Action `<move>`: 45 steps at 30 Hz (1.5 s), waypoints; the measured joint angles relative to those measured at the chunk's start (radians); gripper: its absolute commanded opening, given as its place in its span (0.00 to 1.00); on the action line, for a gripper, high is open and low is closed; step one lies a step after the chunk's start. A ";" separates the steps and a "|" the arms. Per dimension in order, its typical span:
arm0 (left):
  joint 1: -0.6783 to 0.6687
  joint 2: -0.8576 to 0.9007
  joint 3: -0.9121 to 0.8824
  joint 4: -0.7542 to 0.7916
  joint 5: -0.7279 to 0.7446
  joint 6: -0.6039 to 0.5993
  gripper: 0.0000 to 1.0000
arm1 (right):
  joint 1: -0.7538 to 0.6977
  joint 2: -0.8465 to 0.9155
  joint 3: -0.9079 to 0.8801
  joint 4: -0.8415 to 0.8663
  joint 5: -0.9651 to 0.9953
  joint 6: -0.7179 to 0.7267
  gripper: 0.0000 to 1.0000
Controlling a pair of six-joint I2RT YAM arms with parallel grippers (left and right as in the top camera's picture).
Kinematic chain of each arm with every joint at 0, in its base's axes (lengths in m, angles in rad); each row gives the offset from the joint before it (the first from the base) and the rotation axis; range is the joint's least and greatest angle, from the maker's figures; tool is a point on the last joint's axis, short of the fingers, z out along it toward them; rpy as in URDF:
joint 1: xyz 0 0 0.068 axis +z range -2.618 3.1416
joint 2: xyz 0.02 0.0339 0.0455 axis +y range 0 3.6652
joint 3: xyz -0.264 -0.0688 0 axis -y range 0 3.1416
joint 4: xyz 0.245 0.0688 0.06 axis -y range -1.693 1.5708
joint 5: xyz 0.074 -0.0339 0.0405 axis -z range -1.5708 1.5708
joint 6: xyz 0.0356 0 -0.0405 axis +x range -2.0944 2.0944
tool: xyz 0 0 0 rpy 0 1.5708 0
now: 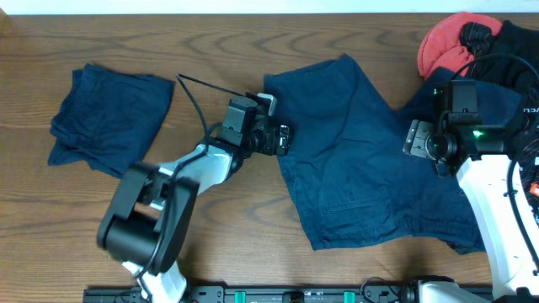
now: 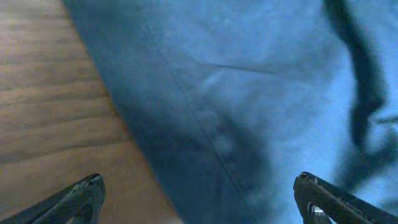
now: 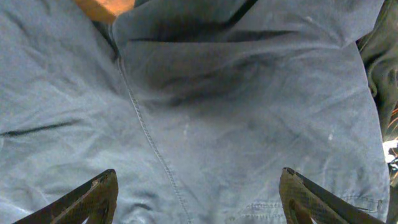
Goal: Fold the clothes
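A pair of dark blue shorts [image 1: 354, 151] lies spread flat on the wooden table, right of centre. My left gripper [image 1: 285, 139] is open and hovers at the shorts' left edge; in the left wrist view its fingers [image 2: 199, 193] straddle that hem [image 2: 205, 124]. My right gripper [image 1: 414, 139] is open above the right part of the shorts; in the right wrist view its fingers [image 3: 199, 196] span the fabric and a seam [image 3: 149, 137]. A folded dark blue garment [image 1: 105, 118] lies at the far left.
A red garment [image 1: 446, 42] and dark clothes [image 1: 514, 50] are piled at the back right corner. A black cable [image 1: 202, 93] loops from my left arm above the table. Bare wood [image 1: 253, 227] shows along the front.
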 measured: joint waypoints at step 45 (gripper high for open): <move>0.513 -0.238 0.050 -0.394 0.163 -0.324 0.70 | -0.005 0.000 0.000 -0.028 -0.007 -0.035 0.82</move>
